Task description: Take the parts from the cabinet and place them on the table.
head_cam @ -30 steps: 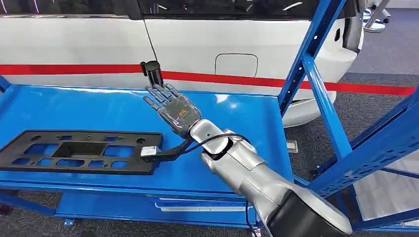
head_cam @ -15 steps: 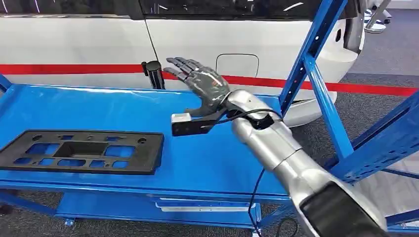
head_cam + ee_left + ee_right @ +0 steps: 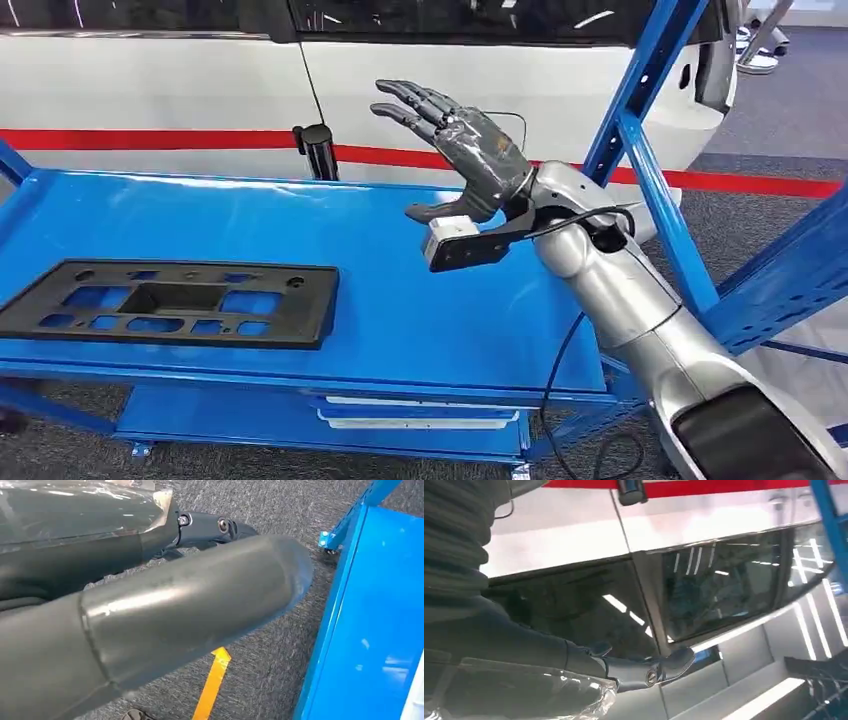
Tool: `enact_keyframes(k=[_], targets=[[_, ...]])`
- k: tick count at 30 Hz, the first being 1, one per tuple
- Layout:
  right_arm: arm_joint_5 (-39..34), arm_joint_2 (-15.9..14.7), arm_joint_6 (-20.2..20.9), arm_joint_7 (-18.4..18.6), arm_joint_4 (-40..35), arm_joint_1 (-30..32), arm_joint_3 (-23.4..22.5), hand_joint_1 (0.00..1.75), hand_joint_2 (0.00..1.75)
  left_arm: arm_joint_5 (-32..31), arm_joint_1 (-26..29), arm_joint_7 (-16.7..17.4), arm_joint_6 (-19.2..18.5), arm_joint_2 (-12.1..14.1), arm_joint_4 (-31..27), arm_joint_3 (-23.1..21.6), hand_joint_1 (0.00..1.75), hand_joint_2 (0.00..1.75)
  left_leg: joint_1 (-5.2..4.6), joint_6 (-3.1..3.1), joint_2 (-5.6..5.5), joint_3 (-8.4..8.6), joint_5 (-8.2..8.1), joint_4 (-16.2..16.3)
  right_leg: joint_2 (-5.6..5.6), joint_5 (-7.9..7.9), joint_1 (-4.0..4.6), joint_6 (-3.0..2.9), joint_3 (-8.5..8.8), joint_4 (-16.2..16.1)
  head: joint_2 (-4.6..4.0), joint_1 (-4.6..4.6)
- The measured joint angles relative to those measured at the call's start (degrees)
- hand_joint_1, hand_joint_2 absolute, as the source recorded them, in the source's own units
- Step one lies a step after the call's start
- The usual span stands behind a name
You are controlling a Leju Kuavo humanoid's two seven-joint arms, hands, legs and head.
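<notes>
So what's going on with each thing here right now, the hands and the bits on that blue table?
Right hand: raised above the table, fingers spread, holding nothing.
Left hand: hanging near the carpet beside the table; whether it is open cannot be told.
Black plate: lying flat on the table, untouched.
Black cylinder: standing upright at the far edge.
Blue table: standing level beside the white car.

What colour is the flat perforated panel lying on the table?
Black; the flat perforated panel shows best in the head view.

black part, blue table, white car behind a red belt
</notes>
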Motion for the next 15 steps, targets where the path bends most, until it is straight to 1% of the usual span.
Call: enact_keyframes(k=[4, 8, 11, 13, 15], targets=[[-2.12, -1.83, 2.14, -2.03, -1.69, 1.35, 0.13, 0.0, 1.75, -0.09, 0.06, 0.07, 0.04, -0.04, 0.0, 0.13, 0.0, 0.0, -0.33, 0.27, -0.04, 0.0, 0.14, 0.0, 0.01, 0.13, -0.01, 0.2, 0.01, -0.01, 0.0, 0.02], [-2.3, -2.99, 2.6, -2.54, -2.36, 2.29, 0.5, 0.0, 1.75, -0.11, 0.07, 0.33, 0.11, -0.04, 0.0, 0.24, 0.0, 0.0, -0.55, 0.43, -0.11, -0.02, 0.19, 0.0, 0.01, 0.28, -0.04, 0.46, 0.05, -0.02, 0.0, 0.0], [-1.99, -3.69, 2.58, -3.02, -2.52, 2.85, 1.05, 0.0, 1.75, -0.2, 0.06, 0.46, 0.11, -0.04, 0.0, 0.24, 0.0, 0.0, -0.67, 0.57, -0.12, -0.02, 0.23, 0.0, 0.0, 0.29, -0.19, 0.49, 0.05, -0.02, 0.0, 0.0], [-1.95, -4.17, 2.56, -4.51, -2.62, 3.43, 1.57, 0.0, 1.75, -0.52, 0.04, 0.57, 0.11, -0.09, 0.0, 0.24, 0.0, 0.0, -0.71, 0.64, -0.12, -0.02, 0.23, 0.01, 0.0, 0.29, -0.23, 0.5, 0.04, -0.03, 0.0, 0.0], [-2.85, -4.79, 3.5, -6.83, -3.11, 4.11, 2.08, 0.0, 1.75, -0.79, -0.01, 0.92, 0.11, -0.13, 0.0, 0.24, 0.0, 0.0, -0.73, 0.66, -0.13, -0.02, 0.24, 0.01, 0.0, 0.31, -0.25, 0.52, 0.05, -0.04, 0.0, 0.0]])
